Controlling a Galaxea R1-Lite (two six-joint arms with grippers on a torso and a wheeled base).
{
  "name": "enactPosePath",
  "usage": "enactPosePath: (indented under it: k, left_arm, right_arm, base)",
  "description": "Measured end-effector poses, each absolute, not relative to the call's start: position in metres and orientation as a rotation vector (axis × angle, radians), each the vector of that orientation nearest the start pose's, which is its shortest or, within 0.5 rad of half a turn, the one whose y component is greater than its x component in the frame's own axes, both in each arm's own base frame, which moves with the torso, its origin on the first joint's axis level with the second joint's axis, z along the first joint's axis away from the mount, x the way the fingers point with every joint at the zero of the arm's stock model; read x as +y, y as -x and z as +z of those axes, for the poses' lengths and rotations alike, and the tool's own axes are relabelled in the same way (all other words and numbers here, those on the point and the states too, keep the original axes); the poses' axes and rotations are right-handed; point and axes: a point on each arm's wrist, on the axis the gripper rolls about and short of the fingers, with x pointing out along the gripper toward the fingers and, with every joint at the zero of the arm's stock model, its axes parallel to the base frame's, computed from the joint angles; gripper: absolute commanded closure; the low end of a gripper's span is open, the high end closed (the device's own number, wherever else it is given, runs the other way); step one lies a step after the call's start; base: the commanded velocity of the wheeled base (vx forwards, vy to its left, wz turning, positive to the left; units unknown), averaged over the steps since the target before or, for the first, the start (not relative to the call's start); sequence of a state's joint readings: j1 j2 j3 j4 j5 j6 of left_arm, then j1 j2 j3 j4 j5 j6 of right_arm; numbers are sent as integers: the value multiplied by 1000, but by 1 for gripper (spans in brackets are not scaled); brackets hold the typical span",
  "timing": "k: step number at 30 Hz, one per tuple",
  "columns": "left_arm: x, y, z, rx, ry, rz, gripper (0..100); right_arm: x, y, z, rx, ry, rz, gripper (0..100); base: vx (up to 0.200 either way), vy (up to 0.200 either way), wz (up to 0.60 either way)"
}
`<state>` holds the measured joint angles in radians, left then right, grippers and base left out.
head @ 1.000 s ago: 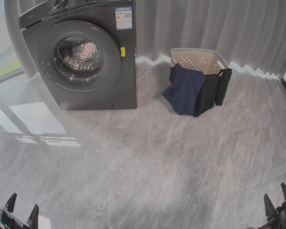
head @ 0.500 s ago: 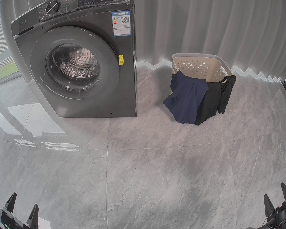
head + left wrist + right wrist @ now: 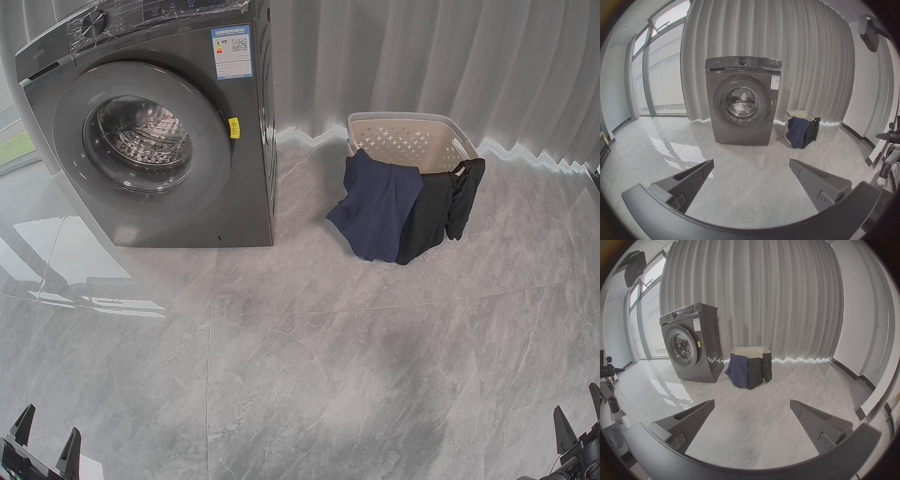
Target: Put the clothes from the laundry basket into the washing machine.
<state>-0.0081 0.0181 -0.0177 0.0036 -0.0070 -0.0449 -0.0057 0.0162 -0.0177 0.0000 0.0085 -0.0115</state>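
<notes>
A dark grey front-loading washing machine [image 3: 162,131] [image 3: 742,100] [image 3: 692,346] stands at the far left on the floor, its round glass door shut. To its right, by the curtain, sits a beige laundry basket [image 3: 406,134] [image 3: 801,115] [image 3: 751,351]. A navy garment [image 3: 375,203] [image 3: 797,131] [image 3: 737,369] and black clothes [image 3: 437,203] [image 3: 756,371] hang over its front rim. My left gripper [image 3: 45,434] [image 3: 751,167] and right gripper [image 3: 578,412] [image 3: 752,407] are both open and hold nothing, low and far short of the basket and the machine.
Grey marble floor tiles [image 3: 325,350] stretch wide between me and the machine. White pleated curtains [image 3: 437,56] line the back wall. A window [image 3: 662,68] lies to the left of the machine. My own right arm shows at the left wrist view's right side.
The whole head view has shifted: the machine and basket sit lower and further left in the picture than a second ago, so the camera moved. Both grippers hold the same place in the picture.
</notes>
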Motion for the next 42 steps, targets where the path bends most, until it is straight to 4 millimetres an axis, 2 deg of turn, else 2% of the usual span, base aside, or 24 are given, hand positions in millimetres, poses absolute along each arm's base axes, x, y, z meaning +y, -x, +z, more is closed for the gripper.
enactPosePath:
  k: [25,31,42]
  left_arm:
    - [0,23,80,4,45,-14,0]
    - [0,23,80,3,47,-15,0]
    - [0,23,80,4,47,-13,0]
  right_arm:
    - [0,23,81,-2,12,3,0]
    - [0,23,81,-2,12,3,0]
    - [0,23,81,-2,12,3,0]
  base:
    - [192,0,0]
    - [0,0,0]
    - [0,-200,0]
